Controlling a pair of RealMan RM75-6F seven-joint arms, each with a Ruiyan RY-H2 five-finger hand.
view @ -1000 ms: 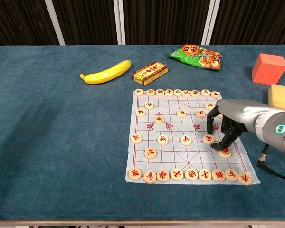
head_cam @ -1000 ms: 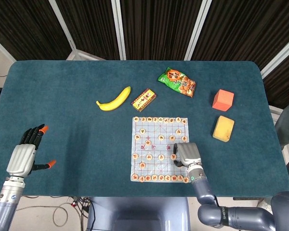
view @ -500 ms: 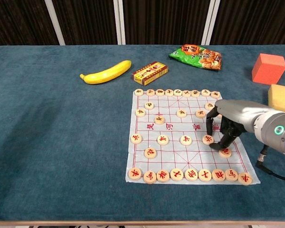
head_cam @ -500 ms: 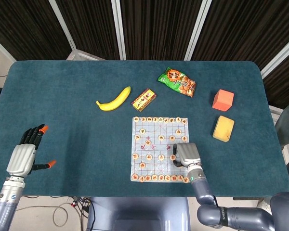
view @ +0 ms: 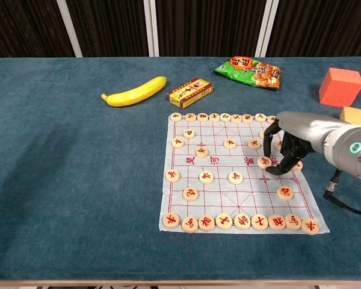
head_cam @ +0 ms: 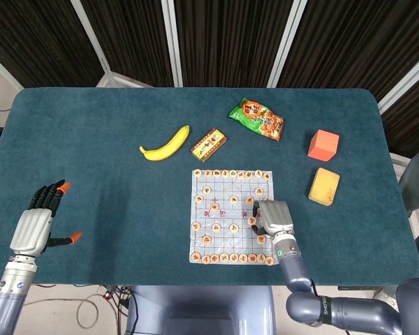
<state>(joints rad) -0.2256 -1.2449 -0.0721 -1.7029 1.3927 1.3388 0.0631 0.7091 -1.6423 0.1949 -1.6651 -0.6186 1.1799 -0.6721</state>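
A paper Chinese chess board [view: 219,195] [head_cam: 232,244] lies near the table's front edge, with several round wooden pieces on it. My right hand [view: 287,146] [head_cam: 274,218] reaches in over the board's right side. Its fingertips pinch one piece [view: 265,161] just short of the board's middle strip. Another piece [view: 284,192] lies apart from the hand, nearer to me. My left hand [head_cam: 33,227] hovers over the table's front left corner with fingers spread and nothing in it. The chest view does not show the left hand.
Beyond the board lie a banana [view: 134,91], a small printed box [view: 190,91] and a green snack bag [view: 248,70]. At the right stand a red cube [view: 340,86] and a yellow block [view: 356,117]. A dark curtain hangs behind the table.
My right hand has moved away from me along the board's right side, taking the pinched piece one row further. The piece behind it stayed in place. The left hand has not moved.
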